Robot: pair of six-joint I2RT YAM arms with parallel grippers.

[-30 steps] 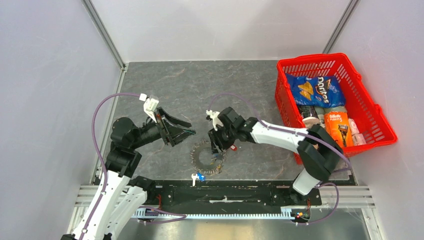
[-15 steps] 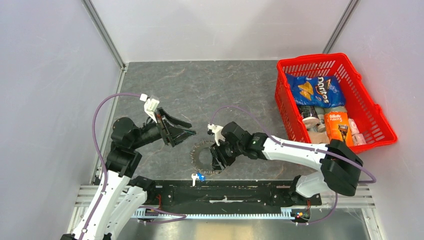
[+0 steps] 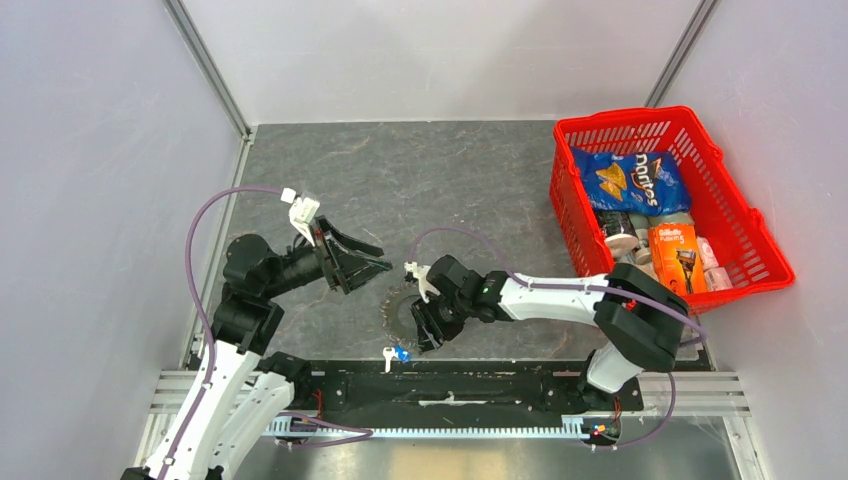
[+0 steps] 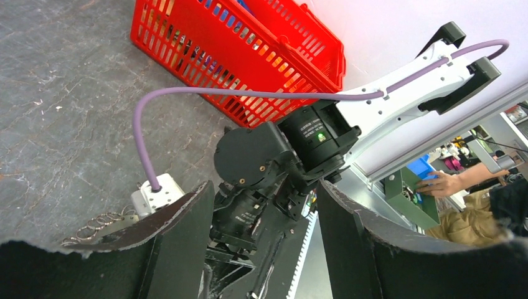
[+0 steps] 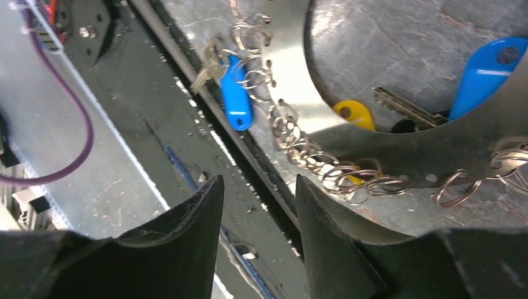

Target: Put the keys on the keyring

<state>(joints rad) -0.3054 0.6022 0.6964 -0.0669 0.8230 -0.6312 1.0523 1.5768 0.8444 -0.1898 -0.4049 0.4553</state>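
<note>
- Right gripper [image 5: 256, 240]: jaws released, nothing between them. It hangs low over the near rim of the keyring [image 5: 287, 68].
- Left gripper [image 3: 372, 266]: jaws spread wide and empty, held up off the worktop [image 3: 400, 190], apart from the keyring on its right.
- The keyring lies flat on the worktop near the front edge, with small split rings [image 5: 324, 165] crowded along its outer rim.
- One blue-tagged key [image 5: 235, 96] lies just outside the rim, by the black rail [image 5: 180, 93]. A yellow-tagged key [image 5: 353, 114] and a second blue tag [image 5: 485, 71] lie inside the hole.

Risks, as I judge them:
- The outer key sits at the lip of the worktop, so a nudge from a jaw could tip it into the rail groove.
- The keys lie flat and are far smaller than the jaws. A pinch may skid off, or snag the split rings and drag the keyring.
- Nothing pins the keyring down, so it may slide when pushed.

Hard to make out:
- From above, the right wrist covers most of the keyring and the keys in its hole.
- I cannot tell whether the outer key is already hooked on a split ring or only lies against it.
- The band cuts off the blade belonging to the second blue tag, and part of the yellow tag.
- No red tag shows.
- The left wrist view catches only a few rim rings; the left gripper's own finger blocks much of the rest.
</note>
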